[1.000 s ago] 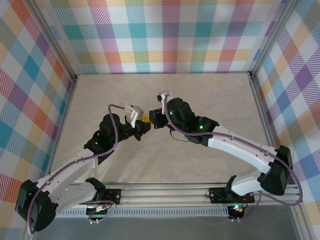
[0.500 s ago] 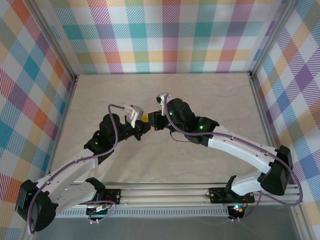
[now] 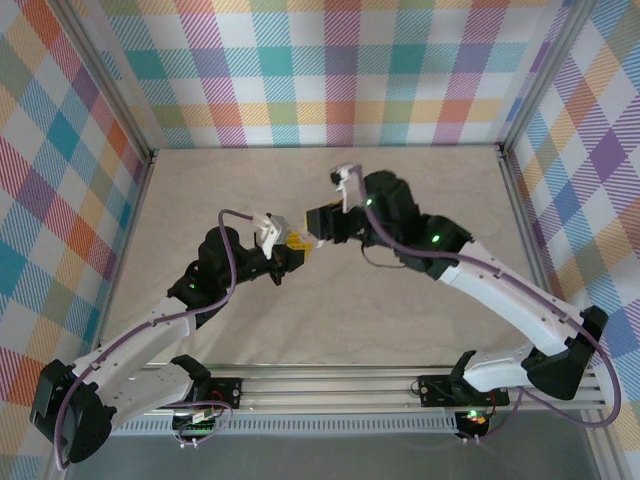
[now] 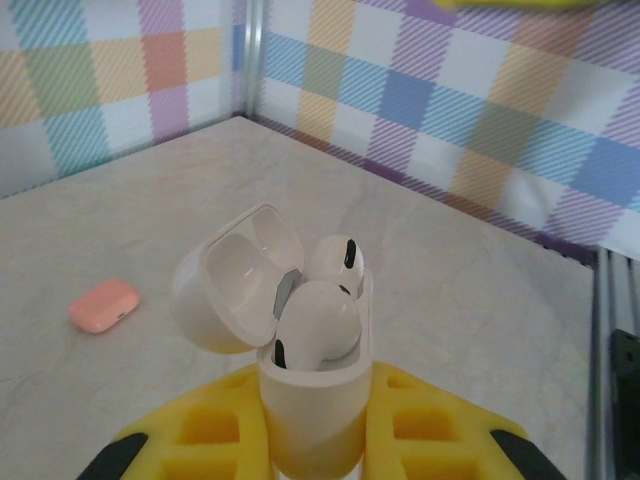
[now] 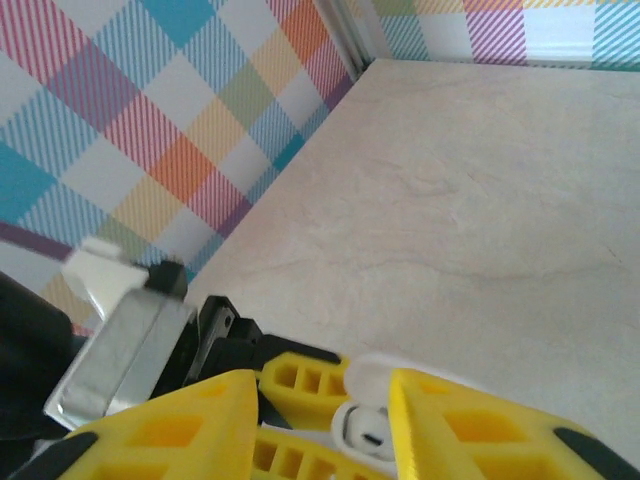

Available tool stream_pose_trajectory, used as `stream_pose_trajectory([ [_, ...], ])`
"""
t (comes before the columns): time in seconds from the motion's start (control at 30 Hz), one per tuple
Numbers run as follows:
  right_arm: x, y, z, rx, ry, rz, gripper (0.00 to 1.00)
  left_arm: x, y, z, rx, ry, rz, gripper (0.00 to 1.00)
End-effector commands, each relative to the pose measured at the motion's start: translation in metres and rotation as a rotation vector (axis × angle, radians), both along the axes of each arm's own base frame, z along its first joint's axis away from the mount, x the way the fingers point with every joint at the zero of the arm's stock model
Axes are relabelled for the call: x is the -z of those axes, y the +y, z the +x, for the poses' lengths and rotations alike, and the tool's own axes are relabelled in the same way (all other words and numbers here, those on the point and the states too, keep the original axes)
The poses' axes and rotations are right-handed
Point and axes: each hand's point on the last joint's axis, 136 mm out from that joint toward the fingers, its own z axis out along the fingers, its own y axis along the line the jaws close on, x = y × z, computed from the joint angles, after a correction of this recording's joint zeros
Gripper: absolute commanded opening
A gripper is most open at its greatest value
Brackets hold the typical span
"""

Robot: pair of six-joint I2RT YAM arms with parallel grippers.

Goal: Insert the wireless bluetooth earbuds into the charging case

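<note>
While left fingers (image 4: pixel 215 432) clamp the open white case (image 4: pixel 312 408), right fingers (image 5: pixel 185 432) gape near it; pink case (image 4: pixel 104 304) behind.

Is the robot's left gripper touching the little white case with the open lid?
Touching. In the left wrist view the left gripper has its yellow fingers pressed against both sides of the white case, holding it upright.
</note>
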Motion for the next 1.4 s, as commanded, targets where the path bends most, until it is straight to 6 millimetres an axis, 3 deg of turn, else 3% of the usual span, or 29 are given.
stream_pose_trajectory([
  [0.0, 0.000, -0.003, -0.013, -0.153, 0.095, -0.028, 0.44, -0.035, -0.008, -0.022, 0.121, -0.100, -0.052, 0.00],
  [0.2, 0.007, -0.008, -0.018, -0.275, 0.241, 0.022, 0.51, -0.050, -0.011, -0.039, 0.202, -0.119, -0.088, 0.00],
  [0.47, 0.023, 0.010, -0.031, -0.409, 0.361, 0.055, 0.48, -0.055, -0.013, -0.040, 0.211, -0.102, -0.115, 0.00],
  [0.67, 0.020, 0.019, -0.043, -0.504, 0.422, 0.110, 0.46, -0.055, -0.012, -0.034, 0.185, -0.093, -0.118, 0.00],
  [0.87, 0.020, 0.012, -0.042, -0.469, 0.401, 0.077, 0.46, -0.060, -0.013, -0.035, 0.189, -0.101, -0.132, 0.00],
  [1.07, 0.042, -0.001, -0.022, -0.308, 0.405, -0.027, 0.48, -0.057, -0.013, -0.035, 0.189, -0.096, -0.132, 0.00],
  [1.2, 0.053, 0.005, -0.022, -0.332, 0.459, -0.038, 0.48, -0.056, -0.013, -0.034, 0.186, -0.091, -0.142, 0.00],
  [1.37, 0.042, 0.016, -0.039, -0.462, 0.501, 0.051, 0.47, -0.050, -0.010, -0.024, 0.127, -0.070, -0.133, 0.00],
])
